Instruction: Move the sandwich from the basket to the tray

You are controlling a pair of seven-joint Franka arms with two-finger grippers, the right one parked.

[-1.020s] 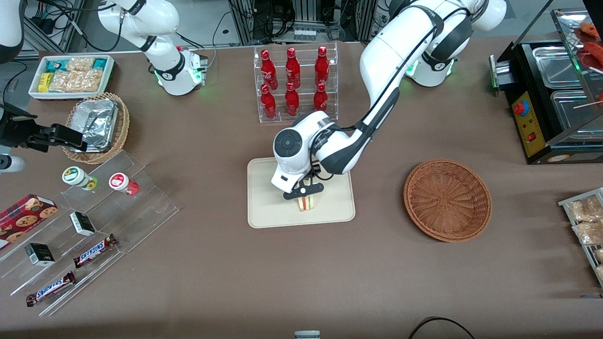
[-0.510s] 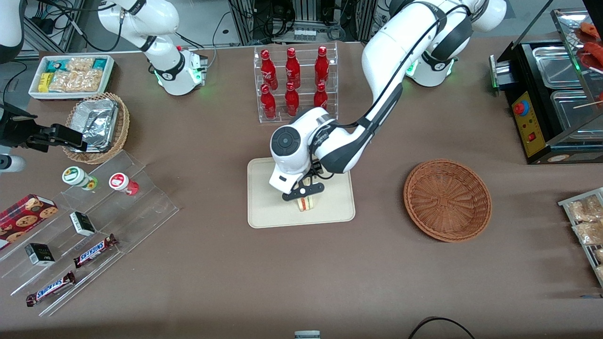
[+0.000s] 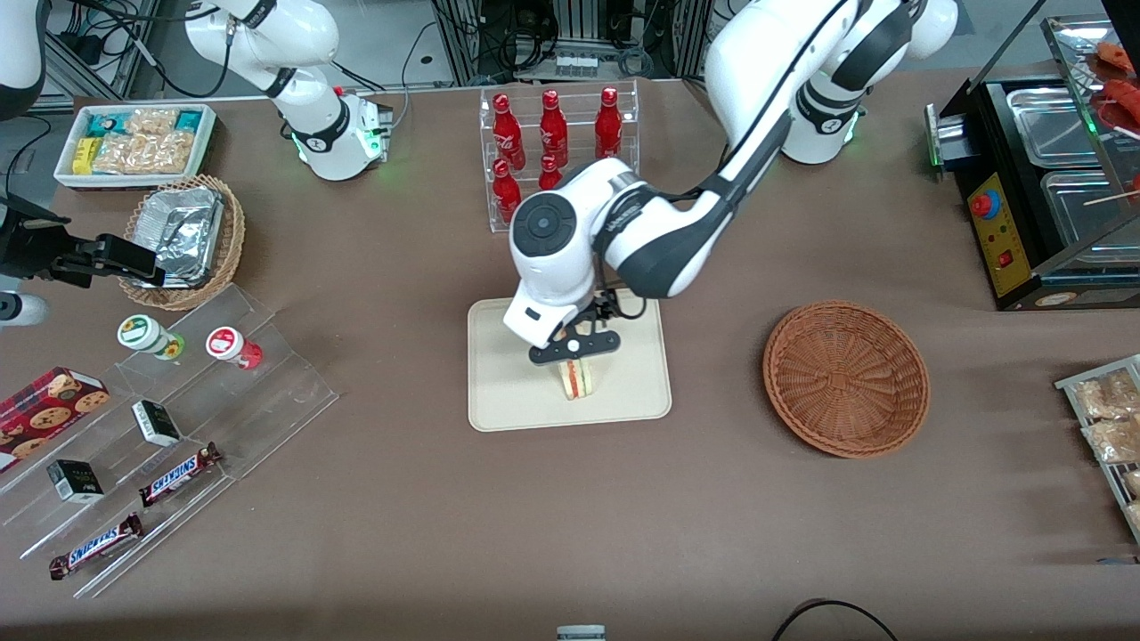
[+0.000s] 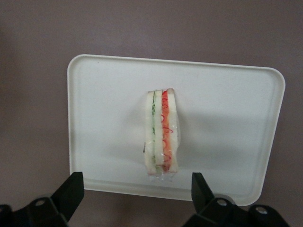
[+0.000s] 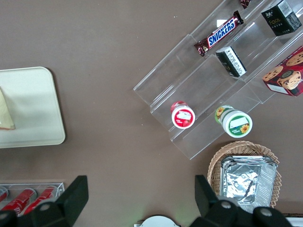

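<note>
Sandwich (image 3: 578, 379) (image 4: 162, 132) lay on tray (image 3: 508, 392) (image 4: 222, 127), filling edge up, gripper (image 3: 573, 347) (image 4: 135, 198) hovered well above it, fingers (image 4: 71, 191) spread wide, grasping nothing, basket (image 3: 846, 378) stood well apart, toward working arm's end.

Brown table surface (image 3: 401, 534) bearing: a clear acrylic rack of red soda bottles (image 3: 552, 151); a white bin of snack packets (image 3: 135, 142) and, nearer the front camera, a tan wicker basket holding crumpled foil (image 3: 183, 239), both toward the parked arm's end. A stepped clear acrylic display (image 3: 169, 436) carries two Snickers bars (image 3: 178, 474), small dark boxes (image 3: 156, 422), two round lidded cups (image 3: 233, 345) and a red cookie box (image 3: 49, 405). A black food warmer with steel pans (image 3: 1042, 187) stands toward the working arm's end.
</note>
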